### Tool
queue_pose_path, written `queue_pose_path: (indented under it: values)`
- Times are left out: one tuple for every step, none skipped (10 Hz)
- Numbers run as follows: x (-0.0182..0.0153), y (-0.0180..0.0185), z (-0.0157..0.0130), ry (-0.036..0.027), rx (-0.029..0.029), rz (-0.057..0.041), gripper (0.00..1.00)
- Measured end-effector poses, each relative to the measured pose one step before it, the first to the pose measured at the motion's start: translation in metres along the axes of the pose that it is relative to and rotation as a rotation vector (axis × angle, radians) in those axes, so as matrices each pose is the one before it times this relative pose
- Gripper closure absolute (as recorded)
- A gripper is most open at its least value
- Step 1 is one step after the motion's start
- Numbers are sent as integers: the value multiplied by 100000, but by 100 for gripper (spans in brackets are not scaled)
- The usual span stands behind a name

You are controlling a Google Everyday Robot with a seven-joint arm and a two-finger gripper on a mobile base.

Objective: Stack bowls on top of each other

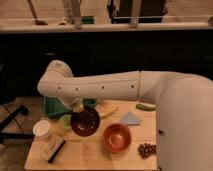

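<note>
The dark maroon bowl (85,122) hangs tilted above the wooden table (90,155), its rim held by my gripper (78,106), which reaches down from the white arm's elbow at the left. The gripper is shut on the bowl's upper left rim. The orange-terracotta bowl (117,138) sits upright on the table, just right of and below the maroon bowl, apart from it. The gripper's fingertips are mostly hidden behind the bowl's rim.
A light-green cup (64,121) and a white cup (42,129) stand left of the maroon bowl. A green tray (54,106) lies at the back left. A banana (106,110), blue cloth (130,119), grapes (146,149) and a black-edged brush (53,149) lie around.
</note>
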Motion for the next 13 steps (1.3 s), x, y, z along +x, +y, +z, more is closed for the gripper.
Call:
queue_pose_path:
  values:
    - [543,-98,153,-313,-217,549,100]
    - [859,55,327,-608,-708,1263,100]
    - [1273,109,598,-439,-966,2115,100]
    - [966,95,443,-543,-518,1602,100]
    - [993,131,435,-660,-453,1760,100]
    - [1438,201,540,-701,-555,2560,100]
    - [1062,148,379,-512,-372,2193,100]
    - [503,63,285,-704,-170,1311,100]
    - [932,189,412,-942,-393,2034,100]
    - [980,308,390,-497,-488,1695,100]
    - [1003,338,513,-785,-441,1782,100]
    - [596,353,412,-366,-696,1017,100]
    - [403,431,560,-850,-694,887,100]
